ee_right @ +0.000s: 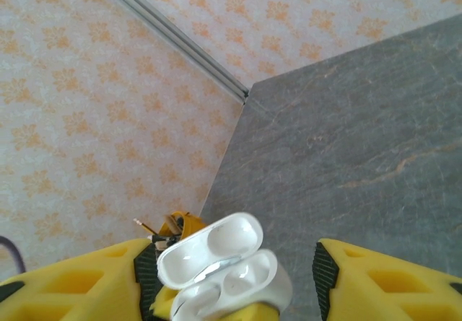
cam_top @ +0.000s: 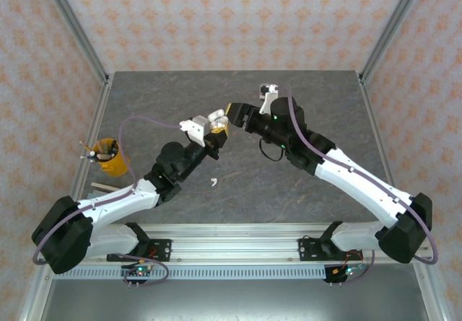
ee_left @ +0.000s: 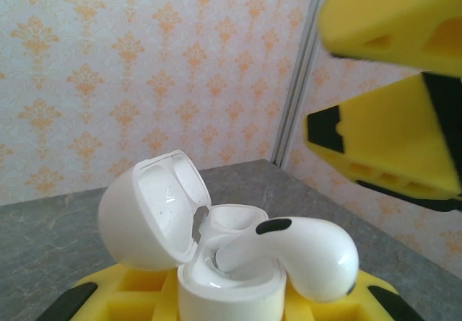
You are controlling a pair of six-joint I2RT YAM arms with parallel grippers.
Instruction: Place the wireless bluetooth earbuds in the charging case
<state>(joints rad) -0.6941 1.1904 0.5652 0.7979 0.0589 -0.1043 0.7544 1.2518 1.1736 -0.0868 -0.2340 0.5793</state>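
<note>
L pincer grips 1 open case w/ 1 earbud; R pincer released

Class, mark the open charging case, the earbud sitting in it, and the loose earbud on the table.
Charging case (ee_left: pixel 144 220): left wrist view, lid shell.
Earbud in it (ee_left: pixel 317 256): left wrist view, bulb.
Loose earbud (cam_top: pixel 214 183): top external view, middle.
</note>
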